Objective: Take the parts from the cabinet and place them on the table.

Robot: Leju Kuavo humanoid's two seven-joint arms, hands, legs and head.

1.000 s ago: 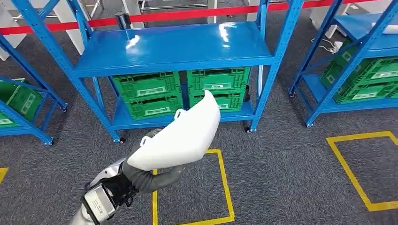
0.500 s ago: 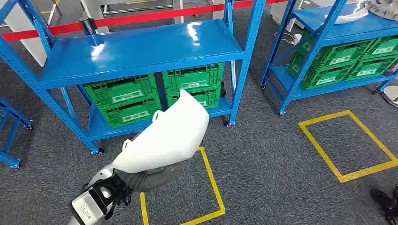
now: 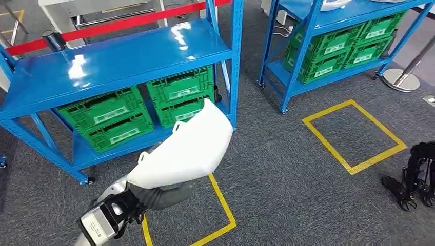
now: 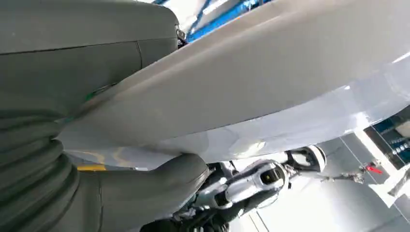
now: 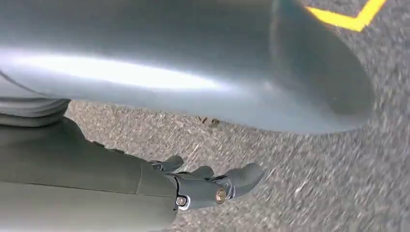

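A large white curved shell part (image 3: 187, 148) with small tabs on its edge is held up in front of me over the grey carpet. My left hand (image 3: 159, 195) grips it from below, at its near end. In the left wrist view the part's pale underside (image 4: 270, 82) rests against the grey hand (image 4: 72, 121), and the thumb (image 4: 159, 188) presses on it from beneath. My right hand (image 5: 212, 188) hangs over the carpet with its fingers loosely apart and nothing in them.
A blue rack (image 3: 118, 61) with green crates (image 3: 179, 95) on its low shelf stands ahead on the left. A second blue rack (image 3: 328, 15) stands at the back right. Yellow floor squares (image 3: 354, 133) mark the carpet. A pair of black robot legs stands at the right edge.
The whole picture has shifted: the camera has turned to the right, so the racks now lie further left. The white part stays in my left hand.
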